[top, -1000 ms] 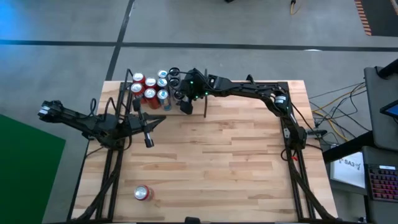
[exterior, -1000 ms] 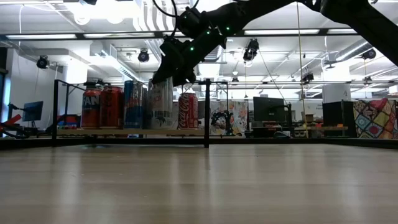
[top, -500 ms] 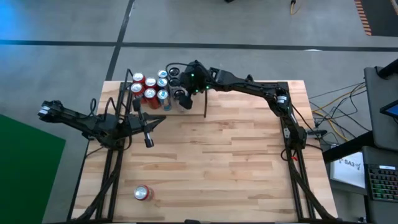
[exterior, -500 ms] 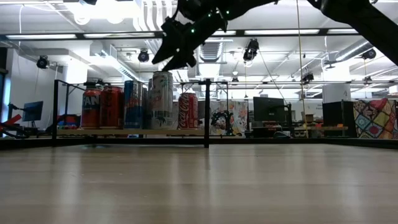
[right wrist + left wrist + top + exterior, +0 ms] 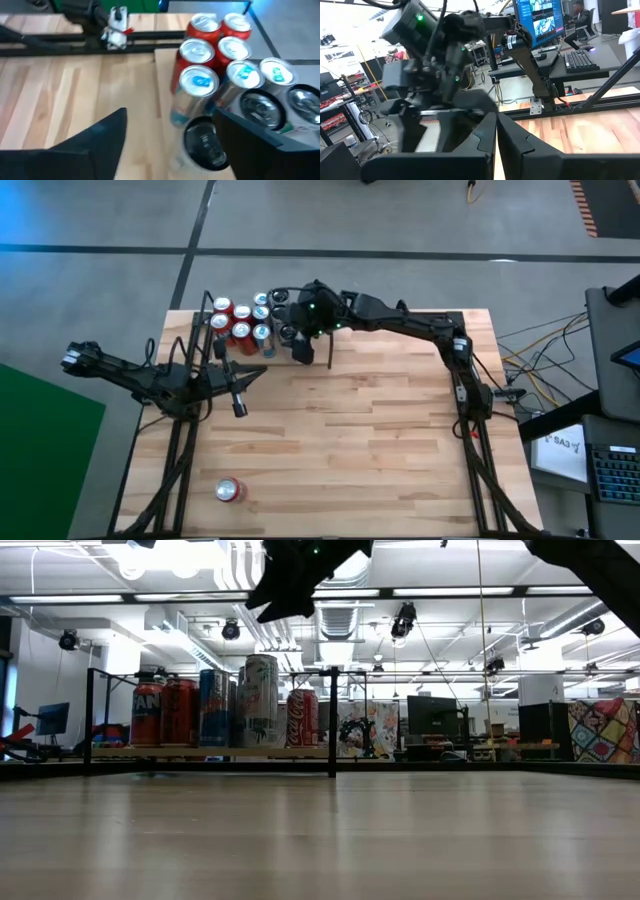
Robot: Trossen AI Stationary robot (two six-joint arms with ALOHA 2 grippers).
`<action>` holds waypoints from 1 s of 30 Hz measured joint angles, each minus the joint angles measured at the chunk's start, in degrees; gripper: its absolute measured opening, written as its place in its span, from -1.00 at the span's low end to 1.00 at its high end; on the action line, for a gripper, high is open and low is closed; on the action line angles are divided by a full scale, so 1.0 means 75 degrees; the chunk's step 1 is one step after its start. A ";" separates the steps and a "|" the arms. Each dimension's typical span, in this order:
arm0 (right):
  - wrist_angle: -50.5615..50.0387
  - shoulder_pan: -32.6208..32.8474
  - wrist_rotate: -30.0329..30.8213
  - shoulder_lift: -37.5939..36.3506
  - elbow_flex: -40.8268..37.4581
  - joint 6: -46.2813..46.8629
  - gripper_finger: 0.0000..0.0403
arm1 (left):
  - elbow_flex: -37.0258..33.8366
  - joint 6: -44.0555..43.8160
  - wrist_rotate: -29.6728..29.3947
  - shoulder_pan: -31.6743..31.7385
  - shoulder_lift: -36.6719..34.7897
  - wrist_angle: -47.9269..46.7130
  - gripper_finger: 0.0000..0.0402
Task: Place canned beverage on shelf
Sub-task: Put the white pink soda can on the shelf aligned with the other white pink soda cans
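i see a big wood table, made of smooth pale planks. at its far left corner sits the shelf, a flat light board with thin black rods round it and one black post.

on the shelf stand the cans in a tight bunch, red ones, blue ones and a pale one at the near edge. they are round, hard, shiny metal with flat tops. one more red can stands upright near the front left of the table, well apart from the shelf. i think that is the next one to go.

my right gripper hangs above the bunch, over the pale can. its fingers are apart and hold nothing. my left gripper waits high by the left side of the table, fingers pressed tight together, empty.

i think a full can is a bit heavy and stiff, but the skin is thin and can dent. it is slick and it will roll. i would take it round the middle of its side, not too hard.
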 joint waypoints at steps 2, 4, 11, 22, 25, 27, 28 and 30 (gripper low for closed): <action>-0.0192 0.0102 -0.0005 -0.0004 0.0000 -0.0109 0.23 | 0.0000 0.0000 0.0003 0.0000 -0.0001 -0.0024 -1.00; -0.0449 0.0190 -0.0003 -0.0001 -0.0011 -0.0195 0.00 | 0.0000 0.0000 0.0000 0.0003 0.0002 -0.0047 -1.00; -0.0552 0.0332 -0.0003 0.0014 -0.0662 -0.0342 -0.88 | 0.0000 0.0000 0.0002 0.0000 -0.0001 -0.0091 -1.00; -0.0086 0.0223 0.1594 0.0019 -0.1256 -0.0116 -0.96 | 0.0000 0.0000 0.0003 0.0000 -0.0001 -0.0126 -1.00; 0.0035 0.0173 0.1595 0.0019 -0.1256 -0.0117 -0.96 | 0.0000 0.0000 0.0003 0.0002 -0.0001 -0.0141 -1.00; 0.0078 0.0121 0.1585 0.0019 -0.1256 -0.0123 -0.96 | 0.0000 0.0000 0.0003 0.0000 -0.0001 -0.0142 -1.00; 0.0113 0.0084 0.1591 0.0027 -0.1256 -0.0120 -0.96 | 0.0000 0.0000 0.0003 0.0000 -0.0001 -0.0144 -1.00; 0.0242 -0.0002 0.1603 0.0070 -0.1256 -0.0118 -0.96 | 0.0000 0.0000 0.0003 0.0000 -0.0001 -0.0150 -1.00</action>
